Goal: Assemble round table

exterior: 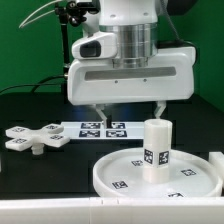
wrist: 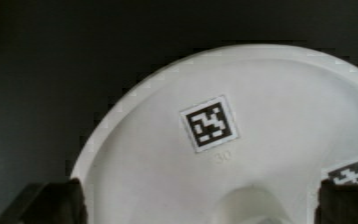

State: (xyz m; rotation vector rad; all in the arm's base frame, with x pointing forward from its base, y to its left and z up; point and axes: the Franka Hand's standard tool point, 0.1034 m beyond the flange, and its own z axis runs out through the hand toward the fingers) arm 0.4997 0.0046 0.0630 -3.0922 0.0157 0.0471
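Observation:
The large rimmed round disc lies flat at the front of the exterior view's right. The short cylinder leg stands upright on it, with a small tag on its side. The cross-shaped four-arm piece lies on the table at the exterior view's left. My gripper hangs open and empty above the disc's far edge, just behind the leg. In the wrist view the disc takes up the middle and right of the picture. Two tags show on it. The dark fingertips stand wide apart, and a blurred rounded shape sits low between them.
The marker board lies on the black table behind the disc, under the gripper. A black stand and cables rise at the back. A white edge runs along the front.

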